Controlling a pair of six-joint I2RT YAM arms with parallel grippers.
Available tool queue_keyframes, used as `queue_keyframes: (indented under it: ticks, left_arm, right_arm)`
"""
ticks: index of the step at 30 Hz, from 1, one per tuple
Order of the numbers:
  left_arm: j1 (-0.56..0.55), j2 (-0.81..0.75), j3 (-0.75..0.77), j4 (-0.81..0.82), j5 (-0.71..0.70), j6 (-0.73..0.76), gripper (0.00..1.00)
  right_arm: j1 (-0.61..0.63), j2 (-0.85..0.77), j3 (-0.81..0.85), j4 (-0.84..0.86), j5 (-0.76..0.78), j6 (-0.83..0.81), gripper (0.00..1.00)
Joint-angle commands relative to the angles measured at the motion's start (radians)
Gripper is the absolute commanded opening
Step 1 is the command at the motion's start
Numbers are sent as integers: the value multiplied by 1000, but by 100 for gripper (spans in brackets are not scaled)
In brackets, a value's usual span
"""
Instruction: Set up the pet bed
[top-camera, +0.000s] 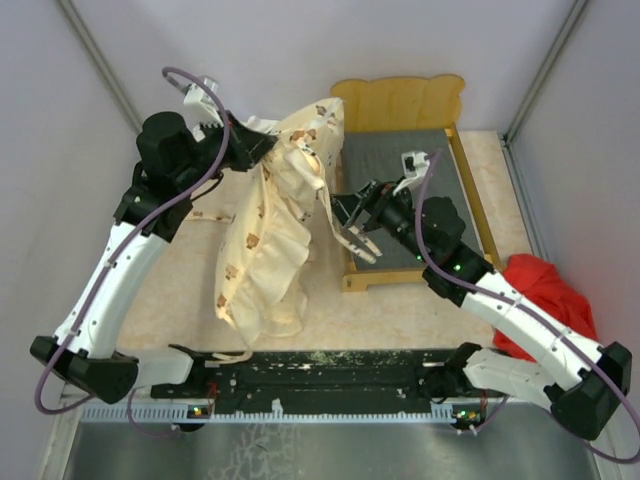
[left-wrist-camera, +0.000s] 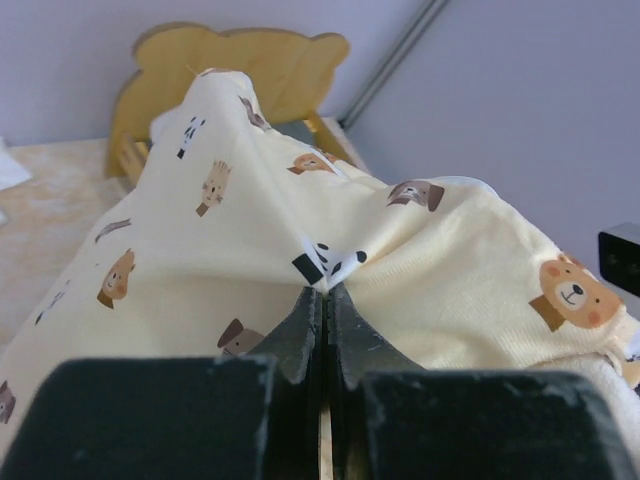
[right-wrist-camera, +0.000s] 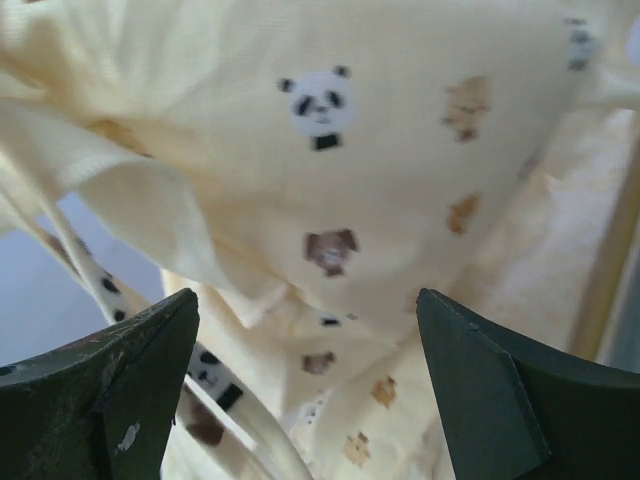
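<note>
Gripping a fold of the cream animal-print cushion (top-camera: 262, 240), the left gripper (top-camera: 268, 148) has its jaws pressed fully together, fabric pinched between the fingertips (left-wrist-camera: 305, 320). The grip point sits high, at the far left of the table (top-camera: 180, 300), just beside the bed frame (top-camera: 400, 185). From that point the cushion hangs limp and crumpled, draping towards the near side, with its lower edge resting on the table surface. The top of the fabric rises level with the left end of the wavy headboard (top-camera: 400, 100) and touches or overlaps the frame's left rail; exact contact cannot be confirmed.

The bed frame stands at the far right of the table, headboard away from the arms, its dark grey base (top-camera: 400, 160) uncovered. The cushion lies outside the frame, to its left.

The right gripper (top-camera: 348, 232) is positioned over the near left corner of the frame, pointing at the hanging cushion. Its fingers (right-wrist-camera: 130, 390) are spread wide apart and a thin printed strap of the cushion hangs loose between them; the wrist view shows the printed fabric (right-wrist-camera: 330, 150) close ahead but not clamped.

A red cloth (top-camera: 545, 295) lies bunched at the right edge of the table, well apart from the cushion and partly beneath the right arm.
</note>
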Motion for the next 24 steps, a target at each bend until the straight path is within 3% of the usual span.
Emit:
queue_keyframes:
  ticks: [1,7,13,14,15,16,18,19,22,24]
  left_arm:
    - [-4,19,-16,201,119,-174,0]
    - [-4,41,-127,360,181,-317,0]
    - [-6,99,-171,420,240,-399,0]
    - [-8,103,-179,436,244,-408,0]
    - [-8,106,-185,450,249,-414,0]
    - [-8,108,-186,458,257,-408,1]
    - [-7,102,-167,440,261,-317,18]
    - [-7,95,-148,382,235,-238,29]
    - [-7,66,-118,224,55,13,63]
    - [-6,48,-146,187,-80,129,72]
  right_arm:
    - [67,46,117,237,-48,-52,90]
    - [86,111,114,271,59,-73,90]
    - [88,201,137,311,183,-106,90]
    - [88,216,147,309,204,-119,85]
    - [88,228,161,299,223,-148,74]
    - [88,236,188,249,269,-174,51]
    - [81,236,227,126,372,-213,7]
    - [66,226,237,75,385,-247,0]
    - [8,147,194,-10,395,-331,0]
    - [-72,90,142,-31,344,-355,0]
